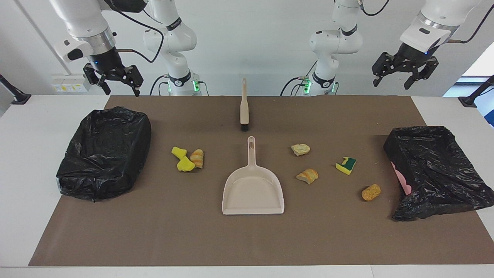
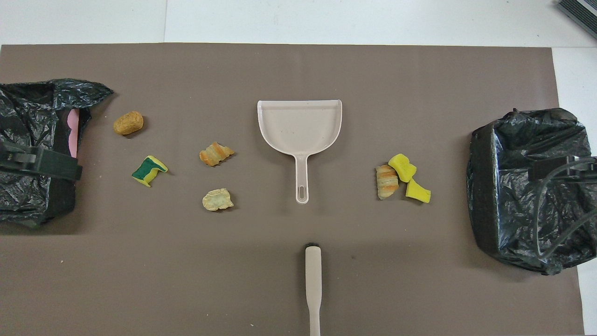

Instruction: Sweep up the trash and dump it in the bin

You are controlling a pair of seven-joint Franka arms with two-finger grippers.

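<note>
Several small sponge chunks lie on the brown mat. Two yellow ones [image 1: 184, 164] and a striped one [image 1: 197, 157] cluster toward the right arm's end. A cream one [image 1: 300, 149], a striped one [image 1: 307, 175], a yellow-and-green one [image 1: 346, 165] and an orange one [image 1: 371, 192] lie toward the left arm's end. The beige dustpan [image 1: 252, 191] lies empty mid-mat, its handle toward the robots. The brush [image 1: 244, 106] lies nearer to the robots. My right gripper [image 1: 119, 87] hangs open, high over the bin at its end of the mat. My left gripper [image 1: 393, 79] hangs open and high too. The right arm waits; the left arm is moving.
A black-bagged bin [image 1: 104, 152] stands at the right arm's end of the mat. Another black-bagged bin [image 1: 432, 170], with pink showing, lies tilted at the left arm's end. In the overhead view, the left gripper [image 2: 46, 162] covers this bin [image 2: 28, 121].
</note>
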